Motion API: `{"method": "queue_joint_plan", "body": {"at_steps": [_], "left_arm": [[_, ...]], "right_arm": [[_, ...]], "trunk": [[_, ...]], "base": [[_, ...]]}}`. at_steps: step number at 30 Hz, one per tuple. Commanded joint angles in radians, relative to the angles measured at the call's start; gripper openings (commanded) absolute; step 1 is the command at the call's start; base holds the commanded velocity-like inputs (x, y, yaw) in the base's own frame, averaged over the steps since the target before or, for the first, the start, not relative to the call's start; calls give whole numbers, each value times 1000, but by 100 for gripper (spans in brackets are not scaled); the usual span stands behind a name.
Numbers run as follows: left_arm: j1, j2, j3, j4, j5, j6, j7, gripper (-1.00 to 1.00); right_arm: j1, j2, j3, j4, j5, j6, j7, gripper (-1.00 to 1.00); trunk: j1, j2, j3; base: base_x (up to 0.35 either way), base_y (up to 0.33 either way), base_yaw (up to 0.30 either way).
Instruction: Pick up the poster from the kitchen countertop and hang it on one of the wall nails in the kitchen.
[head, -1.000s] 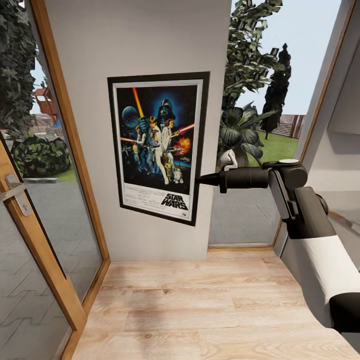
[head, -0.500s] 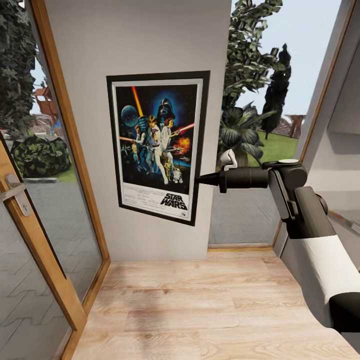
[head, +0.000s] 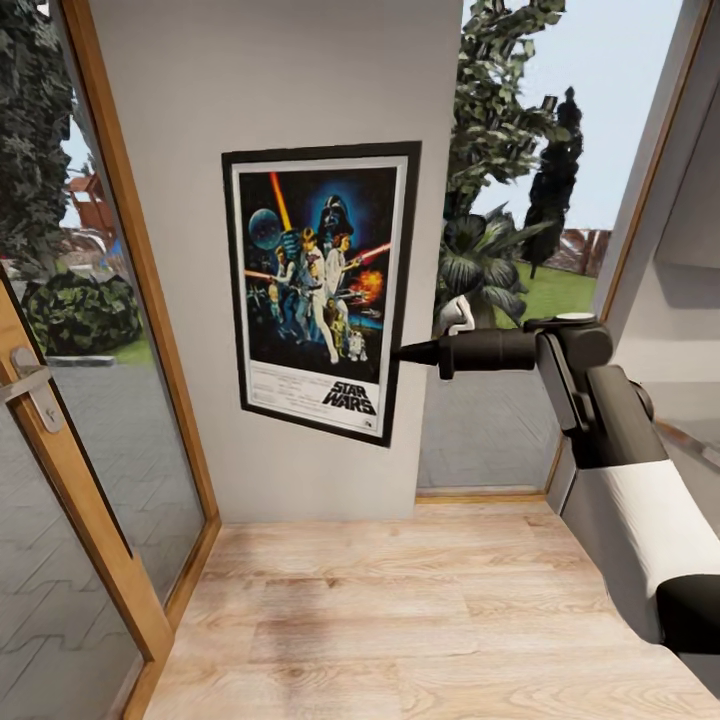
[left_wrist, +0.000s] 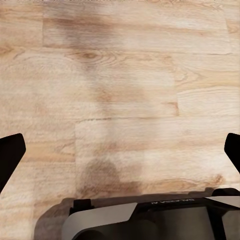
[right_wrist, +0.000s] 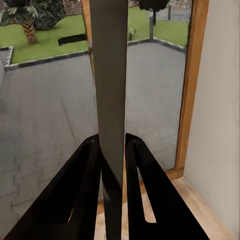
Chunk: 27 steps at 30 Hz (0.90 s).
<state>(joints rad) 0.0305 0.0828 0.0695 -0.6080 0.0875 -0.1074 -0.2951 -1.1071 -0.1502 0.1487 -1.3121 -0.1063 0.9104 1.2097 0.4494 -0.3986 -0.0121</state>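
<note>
Sideways, poster (head: 318, 290) edge in right end effector (head: 402, 352)

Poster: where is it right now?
In the head view the poster is up against the pale wall panel between the glass door and the window, slightly tilted, its right edge clamped by the right gripper.

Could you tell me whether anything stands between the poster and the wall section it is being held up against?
Nothing visible does. The poster sits in front of the bare pale wall panel, gripped at its right edge by the right gripper, whose fingers close on the frame edge. I cannot make out a nail; the poster may be covering it.
</note>
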Motion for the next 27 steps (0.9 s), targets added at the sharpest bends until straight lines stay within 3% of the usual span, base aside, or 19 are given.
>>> {"method": "queue_joint_plan", "body": {"at_steps": [1,7,18,27], "left_arm": [[0,0,2,-1,9,2,-7,100],[0,0,3,-1,9,2,-7,100],[0,0,3,-1,9,3,-6,100],[0,0,3,-1,9,3,-6,100]], "right_arm": [[-16,-1,2,18,-10,11,0,-100],[-68,0,2,69,-12,11,0,-100],[-93,3,5,78,-13,12,3,-100],[-94,4,8,77,-15,12,75,-100]], "trunk": [[1,-1,-1],[1,-1,-1],[1,-1,-1],[1,-1,-1]], "base": [[0,0,0],[0,0,0],[0,0,0],[0,0,0]]}}
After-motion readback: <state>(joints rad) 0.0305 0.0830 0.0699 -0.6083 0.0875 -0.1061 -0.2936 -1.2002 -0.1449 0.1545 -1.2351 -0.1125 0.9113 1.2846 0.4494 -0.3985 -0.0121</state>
